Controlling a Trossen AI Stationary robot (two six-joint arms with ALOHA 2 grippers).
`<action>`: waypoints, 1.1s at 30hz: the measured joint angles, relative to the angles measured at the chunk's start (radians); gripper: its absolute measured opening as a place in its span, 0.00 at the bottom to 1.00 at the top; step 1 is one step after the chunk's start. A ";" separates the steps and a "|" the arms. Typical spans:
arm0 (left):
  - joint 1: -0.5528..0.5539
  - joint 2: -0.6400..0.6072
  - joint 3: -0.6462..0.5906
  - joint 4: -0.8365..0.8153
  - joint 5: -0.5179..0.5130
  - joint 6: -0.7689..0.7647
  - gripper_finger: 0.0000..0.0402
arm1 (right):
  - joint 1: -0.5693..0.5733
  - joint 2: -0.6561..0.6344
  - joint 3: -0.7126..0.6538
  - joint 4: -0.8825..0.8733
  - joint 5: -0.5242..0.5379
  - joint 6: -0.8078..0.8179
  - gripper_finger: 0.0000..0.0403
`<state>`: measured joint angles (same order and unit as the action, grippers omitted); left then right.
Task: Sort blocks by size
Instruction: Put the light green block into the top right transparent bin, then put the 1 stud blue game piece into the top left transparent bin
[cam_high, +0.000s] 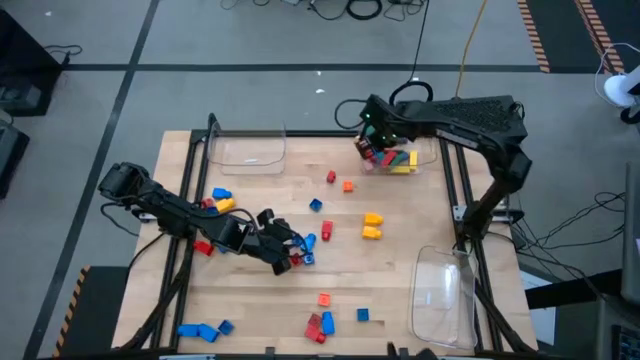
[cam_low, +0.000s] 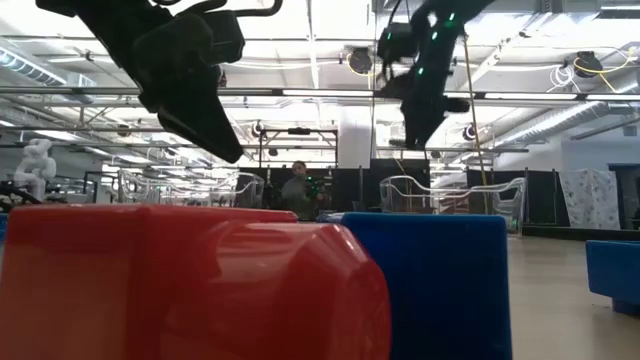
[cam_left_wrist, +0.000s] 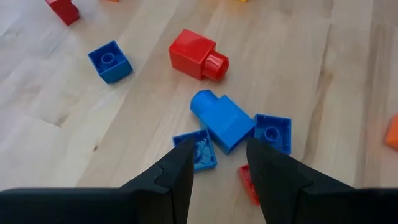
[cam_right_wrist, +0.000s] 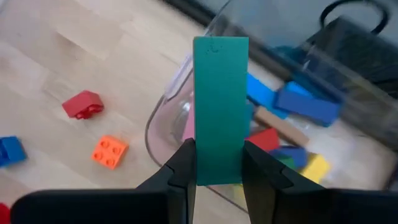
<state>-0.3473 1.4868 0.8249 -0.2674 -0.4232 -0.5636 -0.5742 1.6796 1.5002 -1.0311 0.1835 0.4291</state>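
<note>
My right gripper (cam_right_wrist: 219, 163) was clamped on a long green block (cam_right_wrist: 220, 106), held above the rim of the clear tray (cam_right_wrist: 166, 106) at the far right of the bench (cam_high: 400, 260). That tray already held several longer pieces in blue, red and yellow, so I judged this to be the drop-off for big ones. To do it well, I reckoned I should carry the block fully past the tray wall, lower it close to the pile, and only then spread the fingers — letting go over the rim could tip it back onto the wood.

The green block's long axis ran straight out from between my fingers, away from the wrist, with its far end over the tray. I held it by the near end, one flat face towards the wrist camera.

My left gripper (cam_left_wrist: 217, 163) hung low over a small cluster near the middle of the bench, fingers parted and empty. Between and just past the tips lay a blue block (cam_left_wrist: 225, 121) on its side, its round stud aimed away and to one side; small blue squares lay on either side of it and a red block (cam_left_wrist: 198, 55) lay beyond — also on its side. More blocks lay scattered across the bench.
</note>
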 joint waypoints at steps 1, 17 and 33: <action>0.000 0.000 0.000 -0.010 0.000 -0.001 0.37 | -0.010 0.021 0.000 0.008 -0.019 -0.012 0.19; 0.000 0.000 0.000 -0.147 -0.008 -0.032 0.37 | -0.055 0.147 0.000 -0.022 -0.039 -0.159 0.44; 0.077 -0.281 0.001 -0.822 -0.059 -0.443 0.37 | 0.039 0.133 0.000 -0.169 -0.422 -0.232 0.34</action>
<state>-0.2706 1.2055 0.8257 -1.0896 -0.4819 -1.0062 -0.5348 1.8121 1.4998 -1.1997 -0.2387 0.1974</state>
